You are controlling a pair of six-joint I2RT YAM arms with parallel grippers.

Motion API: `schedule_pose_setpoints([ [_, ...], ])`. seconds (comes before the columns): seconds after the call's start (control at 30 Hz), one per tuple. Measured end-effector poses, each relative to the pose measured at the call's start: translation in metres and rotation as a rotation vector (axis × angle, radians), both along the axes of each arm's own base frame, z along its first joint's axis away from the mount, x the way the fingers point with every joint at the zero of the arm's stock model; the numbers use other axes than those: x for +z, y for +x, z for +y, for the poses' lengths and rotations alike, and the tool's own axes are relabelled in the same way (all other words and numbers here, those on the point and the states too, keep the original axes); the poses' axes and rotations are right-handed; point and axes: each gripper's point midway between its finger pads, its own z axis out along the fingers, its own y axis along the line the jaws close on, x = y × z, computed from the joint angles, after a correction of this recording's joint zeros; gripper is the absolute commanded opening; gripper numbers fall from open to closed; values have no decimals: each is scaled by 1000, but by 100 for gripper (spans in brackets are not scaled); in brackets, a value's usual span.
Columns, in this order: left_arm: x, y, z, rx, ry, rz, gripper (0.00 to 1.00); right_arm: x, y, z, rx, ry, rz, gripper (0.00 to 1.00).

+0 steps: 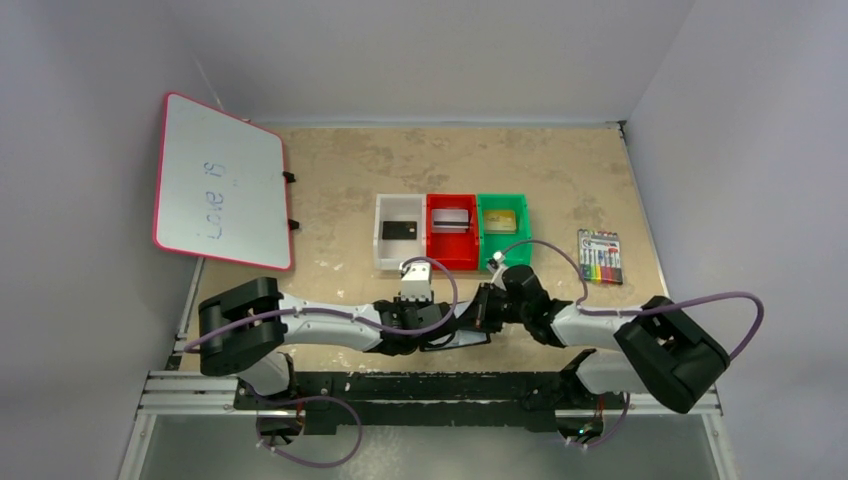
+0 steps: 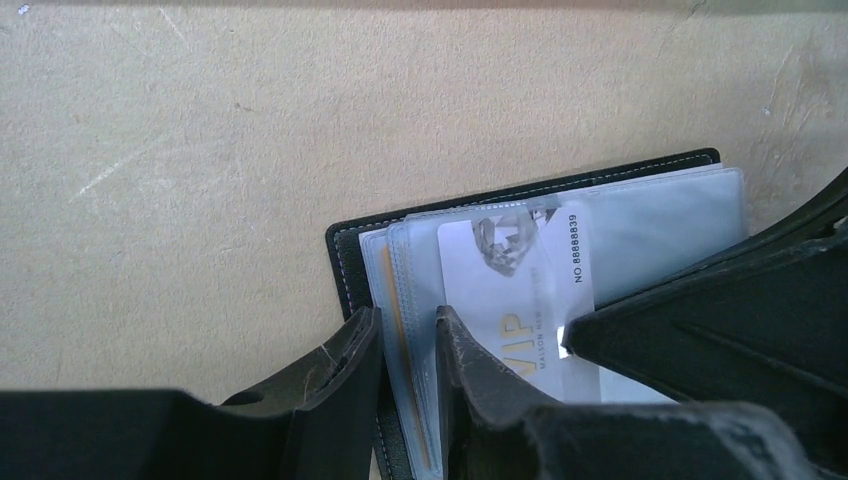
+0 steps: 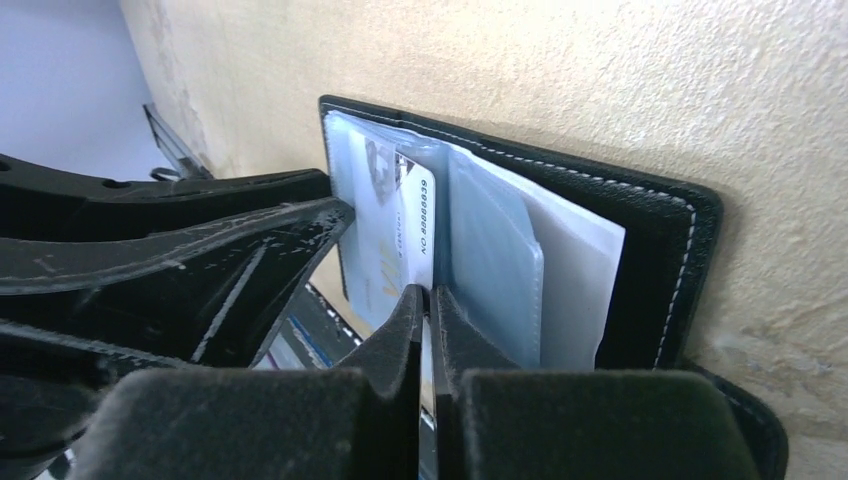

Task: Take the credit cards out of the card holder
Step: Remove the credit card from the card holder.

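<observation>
The black card holder (image 1: 462, 339) lies open at the near table edge between my two grippers. In the left wrist view the card holder (image 2: 520, 185) shows clear sleeves and a pale card marked VIP (image 2: 510, 280). My left gripper (image 2: 405, 320) is part open around the holder's left sleeves and cover edge; it also shows in the top view (image 1: 432, 338). My right gripper (image 3: 428, 292) is shut on the edge of the pale VIP card (image 3: 385, 230), which sticks partly out of its sleeve. A black card (image 1: 399, 230), a silver-grey card (image 1: 451, 218) and a gold card (image 1: 499, 220) lie in the bins.
White bin (image 1: 381, 240), red bin (image 1: 452, 263) and green bin (image 1: 502, 199) stand in a row just beyond the grippers. A clear pack of coloured markers (image 1: 600, 257) lies to the right. A red-framed whiteboard (image 1: 220, 182) leans at the far left.
</observation>
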Motion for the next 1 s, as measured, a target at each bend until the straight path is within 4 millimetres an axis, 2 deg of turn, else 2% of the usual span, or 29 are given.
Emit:
schedule_pose_setpoints([
  [0.27,1,2,1,21,0,-12,22,19,5,-2,-49,58,-36,0],
  [0.73,1,3,1,41,-51,-19,22,30,9,-29,-162,11,-74,0],
  [1.0,4,2,6,42,-49,-21,23,27,7,-37,-175,-29,-72,0],
])
